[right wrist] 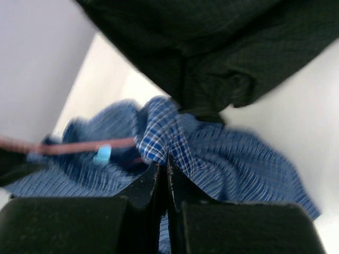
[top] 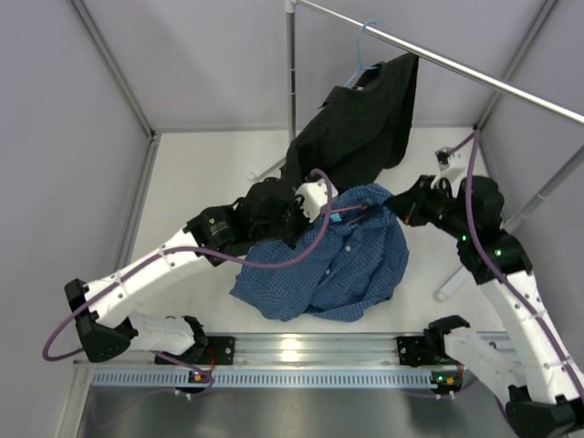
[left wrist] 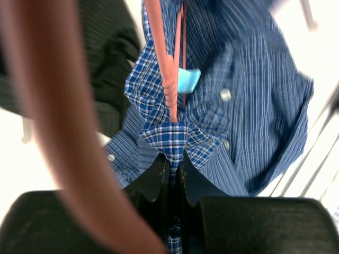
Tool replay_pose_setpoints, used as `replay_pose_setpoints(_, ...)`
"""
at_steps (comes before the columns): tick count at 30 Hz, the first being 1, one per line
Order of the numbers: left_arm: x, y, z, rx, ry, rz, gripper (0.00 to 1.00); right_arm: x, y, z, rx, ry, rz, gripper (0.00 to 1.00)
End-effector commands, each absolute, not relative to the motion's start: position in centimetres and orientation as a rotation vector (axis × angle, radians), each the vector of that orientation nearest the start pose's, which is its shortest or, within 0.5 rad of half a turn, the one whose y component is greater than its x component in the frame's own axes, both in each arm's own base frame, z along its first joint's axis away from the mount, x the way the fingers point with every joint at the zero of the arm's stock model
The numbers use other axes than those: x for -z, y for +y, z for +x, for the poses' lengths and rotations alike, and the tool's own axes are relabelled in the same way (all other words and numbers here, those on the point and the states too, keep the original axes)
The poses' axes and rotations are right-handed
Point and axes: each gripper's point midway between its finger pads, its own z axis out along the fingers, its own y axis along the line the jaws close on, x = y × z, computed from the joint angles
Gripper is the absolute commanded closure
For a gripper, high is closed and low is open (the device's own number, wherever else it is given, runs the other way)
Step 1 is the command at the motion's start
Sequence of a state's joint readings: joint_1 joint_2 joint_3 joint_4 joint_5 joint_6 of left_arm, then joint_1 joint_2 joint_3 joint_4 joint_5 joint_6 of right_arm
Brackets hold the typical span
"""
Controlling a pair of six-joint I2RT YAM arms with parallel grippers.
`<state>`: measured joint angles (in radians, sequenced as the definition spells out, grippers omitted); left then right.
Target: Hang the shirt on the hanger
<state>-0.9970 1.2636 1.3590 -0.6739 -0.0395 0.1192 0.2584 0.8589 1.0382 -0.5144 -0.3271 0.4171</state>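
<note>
Blue shirt (top: 338, 269), pinched by left gripper (left wrist: 172, 170) and right gripper (right wrist: 163, 172), seemingly encloses hanger (left wrist: 168, 90).

Enclosure: pale grey walls on the left (top: 64, 137), far (top: 210, 55) and right (top: 557, 46), joined at the corners by thin metal struts (top: 109, 64). White bench (top: 201, 173), matt, evenly lit, with soft shadows only. Metal clothes rail (top: 456, 66) runs from far centre towards the right, carried by an upright post (top: 291, 82). A black shirt (top: 360, 128) hangs from it on a light blue hanger (top: 365, 46). Near edge: aluminium extrusion (top: 310, 349), then a brushed steel sheet (top: 301, 411).
</note>
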Motion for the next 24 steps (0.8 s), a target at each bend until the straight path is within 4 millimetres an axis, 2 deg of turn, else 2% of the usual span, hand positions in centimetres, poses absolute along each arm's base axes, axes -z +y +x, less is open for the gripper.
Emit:
replay_pose_setpoints(1, -36.6, -29.4, 23.4, 0.524, 1.754, 0.714, 1.00, -33.9, 16.9, 22.9, -0.970, 1.763, -0.075, 1.00)
replay_pose_setpoints(2, -37.8, -29.8, 23.2, 0.578, 1.726, 0.698, 1.00, -32.4, 18.2, 21.9, -1.025, 1.780, -0.102, 1.00)
replay_pose_setpoints(3, -39.0, -30.3, 22.7, 0.636, 1.700, 0.693, 1.00, -32.3, 19.0, 21.1, -1.082, 1.776, -0.081, 1.00)
replay_pose_setpoints(4, -39.7, -30.8, 22.3, 0.677, 1.679, 0.698, 1.00, -33.2, 19.2, 20.6, -1.103, 1.722, -0.075, 1.00)
replay_pose_setpoints(6, -40.9, -31.4, 22.1, 0.736, 1.647, 0.683, 1.00, -32.1, 21.1, 18.8, -1.182, 1.732, -0.115, 1.00)
replay_pose_setpoints(7, -41.3, -31.5, 22.1, 0.743, 1.635, 0.675, 1.00, -32.2, 21.3, 18.5, -1.185, 1.715, -0.106, 1.00)
replay_pose_setpoints(8, -41.3, -31.5, 22.2, 0.745, 1.636, 0.666, 1.00, -32.4, 22.4, 17.4, -1.230, 1.698, -0.152, 1.00)
replay_pose_setpoints(12, -41.9, -32.1, 21.8, 0.833, 1.613, 0.668, 1.00, -30.7, 23.0, 17.4, -1.140, 1.752, -0.200, 1.00)
replay_pose_setpoints(16, -43.3, -29.3, 22.7, 0.849, 1.575, 0.514, 1.00, -28.3, 22.4, 17.9, -1.038, 1.825, -0.220, 0.98)
replay_pose_setpoints(17, -43.6, -28.5, 23.1, 0.854, 1.557, 0.491, 1.00, -27.7, 22.2, 17.9, -1.025, 1.839, -0.222, 0.95)
replay_pose_setpoints(18, -43.7, -28.3, 22.9, 0.867, 1.537, 0.510, 1.00, -27.6, 22.2, 17.4, -1.032, 1.835, -0.250, 0.86)
replay_pose_setpoints(19, -43.7, -28.8, 21.8, 0.915, 1.512, 0.583, 1.00, -28.0, 22.2, 17.0, -1.047, 1.821, -0.273, 0.60)
replay_pose_setpoints(20, -43.1, -28.9, 21.4, 0.900, 1.492, 0.652, 1.00, -28.9, 22.2, 16.4, -1.070, 1.793, -0.302, 0.51)
replay_pose_setpoints(22, -41.8, -29.7, 20.0, 0.934, 1.467, 0.784, 1.00, -30.6, 21.3, 15.0, -1.081, 1.747, -0.356, 0.39)
replay_pose_setpoints(23, -40.2, -29.9, 19.6, 0.926, 1.470, 0.842, 1.00, -33.2, 20.6, 14.4, -1.063, 1.682, -0.393, 0.39)
replay_pose_setpoints(24, -39.7, -30.0, 18.9, 0.942, 1.454, 0.889, 1.00, -34.3, 19.8, 13.9, -1.041, 1.662, -0.406, 0.40)
